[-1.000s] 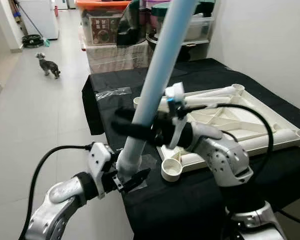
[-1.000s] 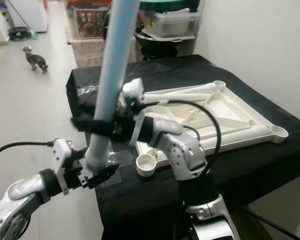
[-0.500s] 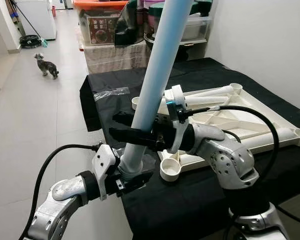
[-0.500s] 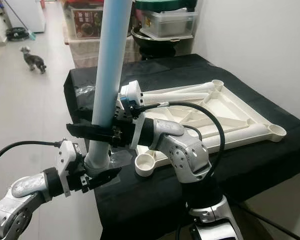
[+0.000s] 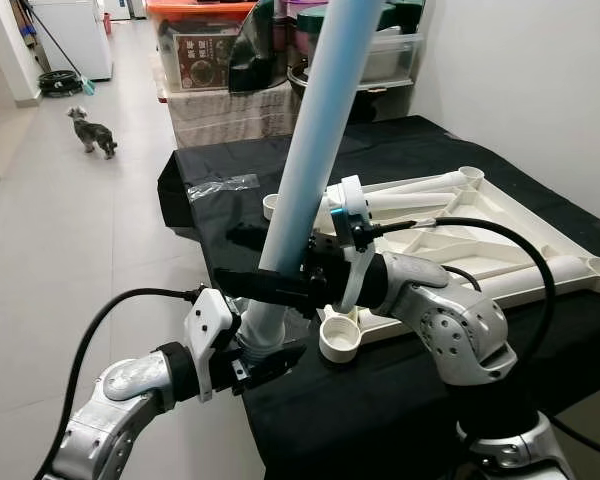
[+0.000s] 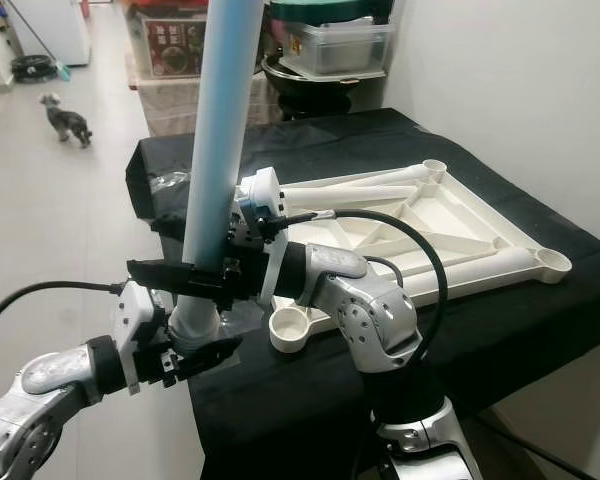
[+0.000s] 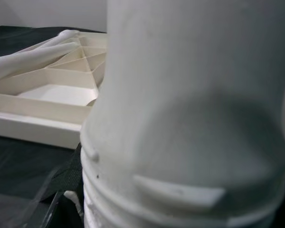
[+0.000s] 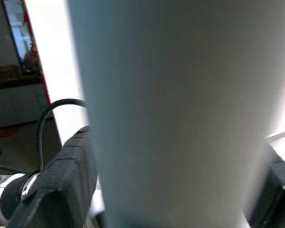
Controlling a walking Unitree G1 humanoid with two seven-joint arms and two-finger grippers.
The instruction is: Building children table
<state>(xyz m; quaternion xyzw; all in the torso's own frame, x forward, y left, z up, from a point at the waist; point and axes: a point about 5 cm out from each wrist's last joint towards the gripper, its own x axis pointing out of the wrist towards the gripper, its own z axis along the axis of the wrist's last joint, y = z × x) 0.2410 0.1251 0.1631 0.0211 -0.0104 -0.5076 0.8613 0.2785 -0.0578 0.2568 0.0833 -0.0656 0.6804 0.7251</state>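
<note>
Blue table leg (image 5: 315, 150) stands nearly upright over the black table's (image 5: 400, 400) edge. Right claw (image 5: 265, 288) pinches its middle, left claw (image 5: 265, 362) pinches its white threaded end, beside the upside-down tabletop (image 5: 480, 255).

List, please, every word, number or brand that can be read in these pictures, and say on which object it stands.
No text can be read.
The dark box under the orange lid at the back carries print, but it is too small and blurred to read.
The blue table leg, the white tabletop, the left gripper and the right gripper show no lettering.
</note>
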